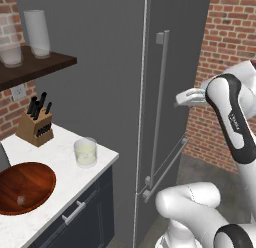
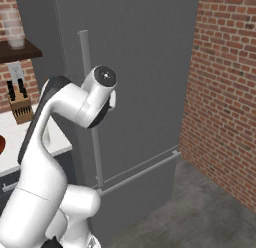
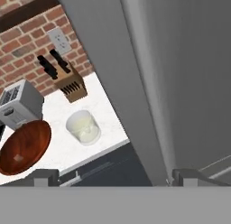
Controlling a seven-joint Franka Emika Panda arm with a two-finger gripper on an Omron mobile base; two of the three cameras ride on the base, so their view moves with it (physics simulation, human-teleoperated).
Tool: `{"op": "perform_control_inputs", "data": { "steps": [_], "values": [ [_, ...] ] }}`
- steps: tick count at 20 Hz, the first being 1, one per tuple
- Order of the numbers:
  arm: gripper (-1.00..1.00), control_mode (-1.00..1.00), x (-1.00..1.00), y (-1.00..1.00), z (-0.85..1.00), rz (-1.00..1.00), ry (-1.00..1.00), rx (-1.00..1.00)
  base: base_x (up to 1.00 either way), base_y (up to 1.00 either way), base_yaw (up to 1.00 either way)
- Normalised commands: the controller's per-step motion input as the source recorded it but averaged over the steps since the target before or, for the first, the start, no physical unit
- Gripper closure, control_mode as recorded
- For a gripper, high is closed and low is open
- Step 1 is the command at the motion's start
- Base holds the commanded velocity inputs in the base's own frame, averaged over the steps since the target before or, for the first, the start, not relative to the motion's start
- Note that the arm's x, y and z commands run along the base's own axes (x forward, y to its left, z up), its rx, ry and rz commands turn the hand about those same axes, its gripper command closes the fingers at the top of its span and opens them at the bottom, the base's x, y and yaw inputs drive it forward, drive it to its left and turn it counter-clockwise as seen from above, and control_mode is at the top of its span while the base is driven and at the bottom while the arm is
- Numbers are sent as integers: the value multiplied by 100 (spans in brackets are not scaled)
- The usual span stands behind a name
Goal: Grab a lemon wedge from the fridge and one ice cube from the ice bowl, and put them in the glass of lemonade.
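- A wooden knife block (image 1: 35, 128) with dark-handled knives stands on the white countertop (image 1: 60, 157), at its back against the brick wall (image 2: 225, 92).
- A wall outlet (image 1: 18, 92) sits on the brick just above the knife block.
- A dark wooden shelf (image 1: 35, 67) hangs above the knife block; two tall frosted glasses (image 1: 37, 33) stand on it.
- A silver toaster (image 3: 18, 103) stands on the countertop beside the knife block.
- Dark blue cabinet fronts (image 1: 85, 217) with a pale bar handle lie below the countertop.
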Motion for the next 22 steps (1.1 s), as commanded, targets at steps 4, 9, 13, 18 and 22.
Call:
{"op": "perform_control_inputs", "data": {
  "steps": [4,9,13,18,22],
  "values": [
    [-100,-100,25,0,4,14,0,4,0,0,0],
    [-100,-100,25,0,0,8,3,0,0,0,0],
    [-100,-100,67,21,-6,2,1,0,0,0,0],
    [-100,-100,73,6,-26,0,-4,0,0,0,0],
    [-100,-100,41,0,-15,0,-10,0,0,0,0]
  ]
}}
